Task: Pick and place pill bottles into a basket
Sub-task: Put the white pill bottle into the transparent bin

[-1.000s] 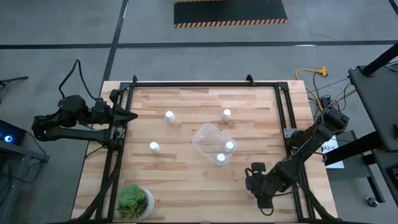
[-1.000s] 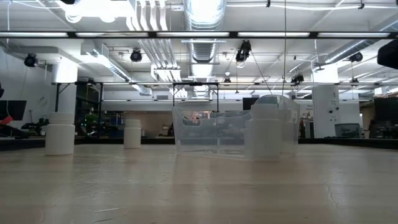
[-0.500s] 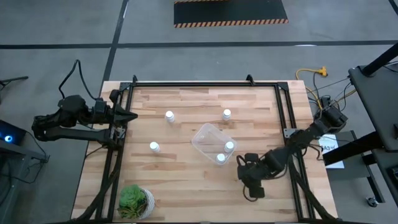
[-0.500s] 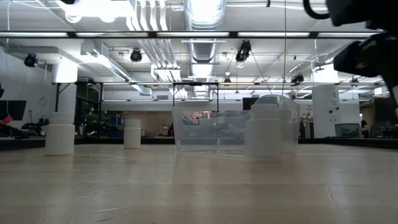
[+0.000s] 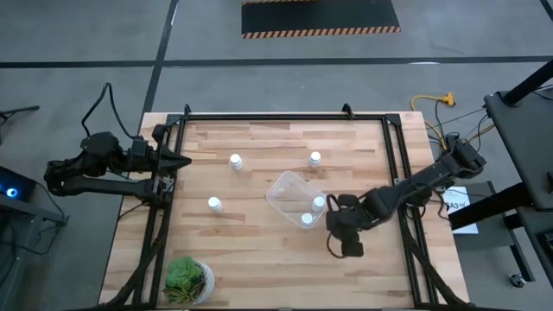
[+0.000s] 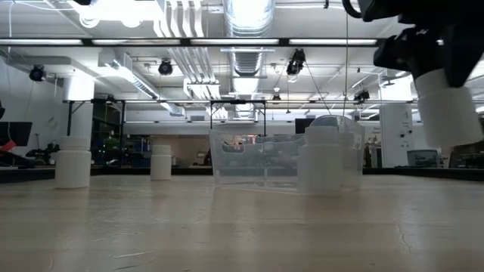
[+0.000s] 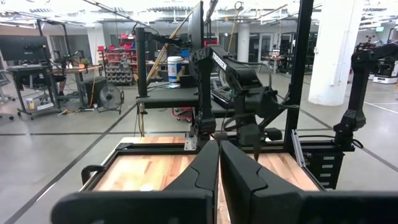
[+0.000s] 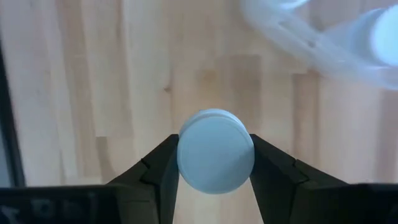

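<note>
White cylindrical pill bottle (image 8: 215, 159), long axis vertical and cap uppermost, clamped between the right gripper's (image 8: 214, 163) fingers above the wooden tabletop (image 5: 259, 250), beside the clear plastic basket (image 5: 289, 192). Left gripper (image 7: 219, 163), fingers pressed together, waits at the tabletop's left edge.

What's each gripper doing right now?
Left gripper: shut, empty, parked at the table's left edge.
Right gripper: shut on a pill bottle, near the basket.
</note>
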Controlling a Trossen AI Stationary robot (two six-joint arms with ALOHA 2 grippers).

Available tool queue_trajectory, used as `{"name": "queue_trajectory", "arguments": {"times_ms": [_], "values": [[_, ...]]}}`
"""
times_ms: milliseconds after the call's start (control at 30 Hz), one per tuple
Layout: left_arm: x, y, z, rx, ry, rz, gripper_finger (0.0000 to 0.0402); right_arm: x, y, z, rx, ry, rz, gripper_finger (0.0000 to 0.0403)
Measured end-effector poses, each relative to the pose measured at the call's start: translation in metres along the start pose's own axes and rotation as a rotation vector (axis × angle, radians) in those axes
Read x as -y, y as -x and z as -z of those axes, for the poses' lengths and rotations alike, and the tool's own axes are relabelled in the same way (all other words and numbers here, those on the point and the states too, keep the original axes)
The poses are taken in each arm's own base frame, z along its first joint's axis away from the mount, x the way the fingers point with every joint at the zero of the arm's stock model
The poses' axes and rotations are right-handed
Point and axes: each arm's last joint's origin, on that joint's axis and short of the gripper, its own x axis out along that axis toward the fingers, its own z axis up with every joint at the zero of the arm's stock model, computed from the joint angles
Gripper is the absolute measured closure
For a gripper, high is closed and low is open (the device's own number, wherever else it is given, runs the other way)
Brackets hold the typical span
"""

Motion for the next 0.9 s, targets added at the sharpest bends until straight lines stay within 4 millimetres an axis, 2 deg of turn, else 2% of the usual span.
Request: {"name": "queue_trajectory", "arguments": {"times_ms": [300, 667, 900], "values": [[0.000, 0.000, 0.000, 0.000, 0.000, 0.001, 0.0402, 0.027, 0.025, -0.026, 0.074, 0.028, 0.031, 0.0257], [0.000, 0.000, 0.000, 0.000, 0.000, 0.001, 0.0402, 0.064, 0.052, -0.048, 0.118, 0.050, 0.070, 0.0257], [0.000, 0.000, 0.000, 0.000, 0.000, 0.000, 0.0402, 0.086, 0.055, -0.060, 0.128, 0.039, 0.094, 0.0257]]}}
